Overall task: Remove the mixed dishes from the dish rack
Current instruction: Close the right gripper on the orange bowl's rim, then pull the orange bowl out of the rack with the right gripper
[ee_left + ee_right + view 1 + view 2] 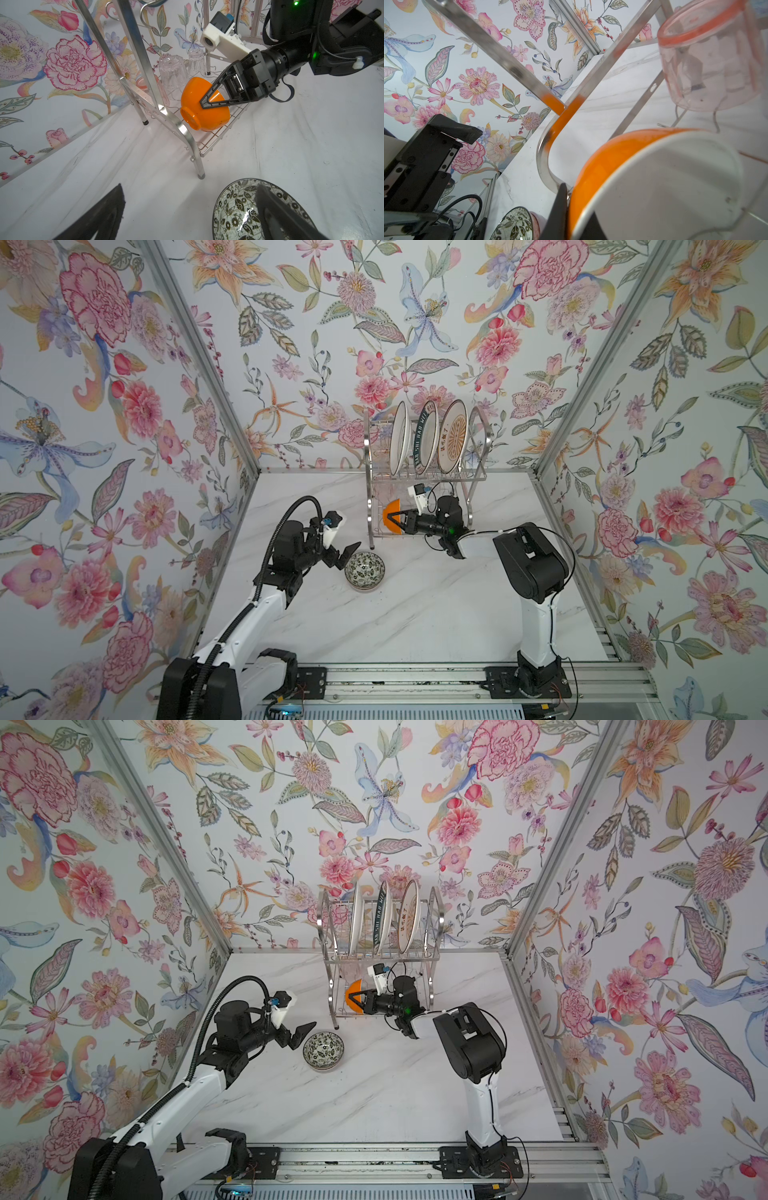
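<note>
1. The orange bowl [193, 97] lies tipped on its side at the near-left end of the dish rack [368, 472], on the lower shelf. Its foot points left and its open mouth faces right, straight at the right arm
2. The right fingers [204, 103] are clenched on the bowl's rim — one outside on the orange wall, one inside against the white lining — so the grasp comes in from the right
3. The way out looks to be toward the near side and the right. The rack's curved side frame stands just left of the bowl, the upper shelf with its plates [428, 439] is overhead, and upturned tumblers [172, 70] stand just beyond on the far side
4. The left fingers [351, 549] are spread wide and hold nothing. They hover just beside the patterned bowl [365, 570], which sits upright on the table [415, 614] near the rack's near-left leg, so the right arm is plainly the nearer one for the orange bowl
</note>
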You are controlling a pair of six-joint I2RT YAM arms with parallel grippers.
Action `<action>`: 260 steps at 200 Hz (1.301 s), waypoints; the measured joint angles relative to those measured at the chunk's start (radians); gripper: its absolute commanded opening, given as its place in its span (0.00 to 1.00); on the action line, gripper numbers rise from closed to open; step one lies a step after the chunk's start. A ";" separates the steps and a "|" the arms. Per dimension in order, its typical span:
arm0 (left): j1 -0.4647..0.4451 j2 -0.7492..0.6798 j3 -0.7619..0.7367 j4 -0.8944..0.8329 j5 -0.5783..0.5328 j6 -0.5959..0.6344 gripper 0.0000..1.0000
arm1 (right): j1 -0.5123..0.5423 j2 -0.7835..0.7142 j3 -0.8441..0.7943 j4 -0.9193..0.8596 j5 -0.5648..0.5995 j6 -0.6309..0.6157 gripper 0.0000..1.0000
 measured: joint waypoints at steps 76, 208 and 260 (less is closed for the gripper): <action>-0.004 0.024 0.043 -0.018 -0.014 0.005 0.99 | -0.007 0.012 -0.026 0.106 -0.003 0.077 0.00; -0.005 0.010 0.043 -0.016 -0.021 -0.008 0.99 | -0.029 0.058 -0.047 0.443 -0.030 0.259 0.00; -0.005 0.010 0.043 -0.010 -0.022 -0.025 0.99 | -0.033 0.058 -0.053 0.518 -0.034 0.270 0.00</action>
